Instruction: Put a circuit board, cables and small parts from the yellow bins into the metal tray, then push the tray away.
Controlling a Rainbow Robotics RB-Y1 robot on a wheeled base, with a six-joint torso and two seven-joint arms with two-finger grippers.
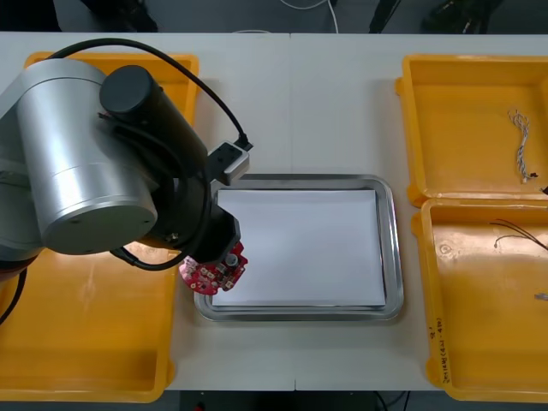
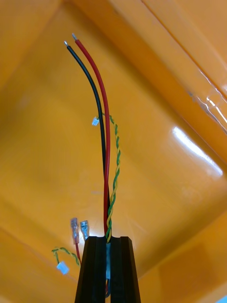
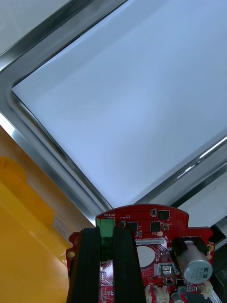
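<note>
- The left arm [image 1: 81, 163] leans in over the left-hand yellow bins [image 1: 86, 342]. Its bulky silver body covers much of the far one.
- The left gripper [image 1: 221, 255] points down at the near left corner of the metal tray [image 1: 390, 257].
- Its fingers [image 3: 125, 255] are clamped on the round red circuit board [image 1: 204, 276], pinching it at a green connector [image 3: 106, 223] on the edge.
- The board sits across the tray's rim, part over the white inside, part toward the bin beside it.
- The right gripper [image 2: 108, 239] is raised over a bin's floor, its fingers squeezed nearly together on a cable bundle [image 2: 105, 156] of a red wire, a black wire and a yellow-green twisted pair.
- In the far right bin lies a twisted blue and white cable [image 1: 520, 145].
- In the near right bin are a thin dark cable [image 1: 514, 231] and a small metal part [image 1: 541, 296].
</note>
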